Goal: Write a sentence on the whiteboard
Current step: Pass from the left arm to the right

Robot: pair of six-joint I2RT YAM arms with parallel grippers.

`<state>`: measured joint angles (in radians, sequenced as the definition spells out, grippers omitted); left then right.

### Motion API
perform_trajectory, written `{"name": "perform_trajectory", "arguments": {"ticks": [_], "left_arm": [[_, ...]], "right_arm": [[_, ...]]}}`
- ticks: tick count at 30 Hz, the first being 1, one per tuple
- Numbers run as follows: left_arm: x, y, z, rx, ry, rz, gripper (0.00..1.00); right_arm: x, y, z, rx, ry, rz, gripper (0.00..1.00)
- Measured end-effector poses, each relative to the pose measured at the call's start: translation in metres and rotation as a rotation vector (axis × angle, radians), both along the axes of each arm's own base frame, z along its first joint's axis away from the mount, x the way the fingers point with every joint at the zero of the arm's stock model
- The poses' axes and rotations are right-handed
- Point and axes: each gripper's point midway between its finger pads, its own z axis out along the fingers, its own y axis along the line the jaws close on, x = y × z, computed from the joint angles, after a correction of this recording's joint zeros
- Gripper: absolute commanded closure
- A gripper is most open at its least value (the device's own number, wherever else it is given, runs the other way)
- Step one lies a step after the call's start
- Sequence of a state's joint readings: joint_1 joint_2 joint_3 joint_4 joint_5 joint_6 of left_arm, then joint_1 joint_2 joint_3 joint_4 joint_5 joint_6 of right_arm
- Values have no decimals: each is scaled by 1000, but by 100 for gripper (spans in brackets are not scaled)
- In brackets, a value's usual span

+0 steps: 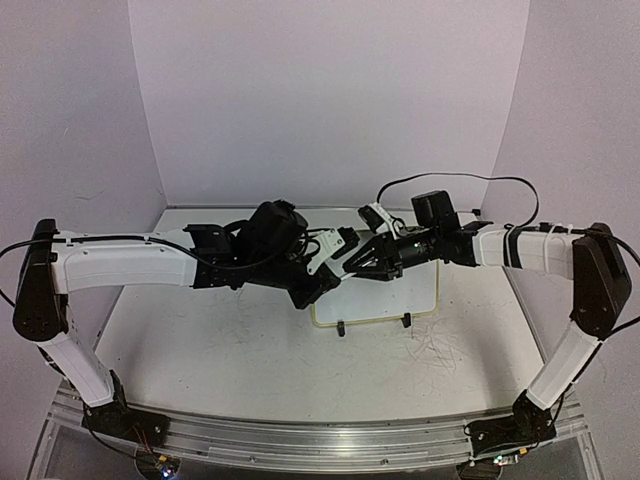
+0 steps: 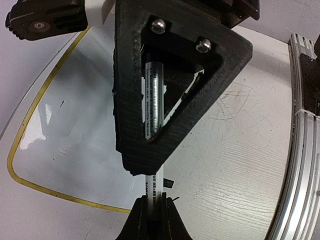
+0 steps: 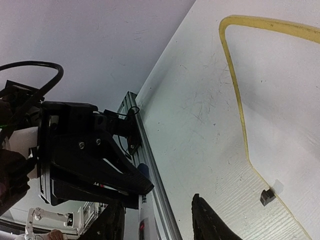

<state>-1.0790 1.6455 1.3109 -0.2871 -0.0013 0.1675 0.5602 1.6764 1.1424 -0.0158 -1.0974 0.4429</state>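
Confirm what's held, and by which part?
Left gripper clamps a marker by its barrel. Right gripper straddles it, jaws apart, not gripping.

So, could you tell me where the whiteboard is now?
In the top view, the whiteboard lies on the table, right of centre, beneath the left gripper and right gripper.

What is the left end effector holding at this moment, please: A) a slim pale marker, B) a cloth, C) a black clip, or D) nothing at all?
A: in the left wrist view the slim pale marker is clamped between the fingers of the left end effector.
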Motion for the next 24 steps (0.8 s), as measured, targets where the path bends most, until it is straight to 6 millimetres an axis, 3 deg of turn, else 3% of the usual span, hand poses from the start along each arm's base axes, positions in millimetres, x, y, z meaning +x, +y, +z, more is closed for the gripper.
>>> {"name": "perform_trajectory", "arguments": {"ticks": [9, 16, 19, 20, 23, 24], "left_arm": [[-2, -1, 0, 4, -8, -19, 100], [-1, -1, 0, 5, -10, -20, 100], [-1, -1, 1, 4, -15, -21, 100], [-1, -1, 1, 4, -17, -20, 96], [2, 1, 2, 4, -25, -1, 60], [2, 2, 3, 2, -27, 7, 54]], "right_arm": [[-8, 8, -5, 8, 30, 45, 73], [-12, 9, 1, 36, 30, 73, 100], [-12, 10, 2, 43, 40, 73, 100], [-12, 10, 2, 47, 40, 74, 100], [-12, 10, 4, 53, 38, 73, 100], [-12, 10, 4, 57, 36, 75, 100]]}}
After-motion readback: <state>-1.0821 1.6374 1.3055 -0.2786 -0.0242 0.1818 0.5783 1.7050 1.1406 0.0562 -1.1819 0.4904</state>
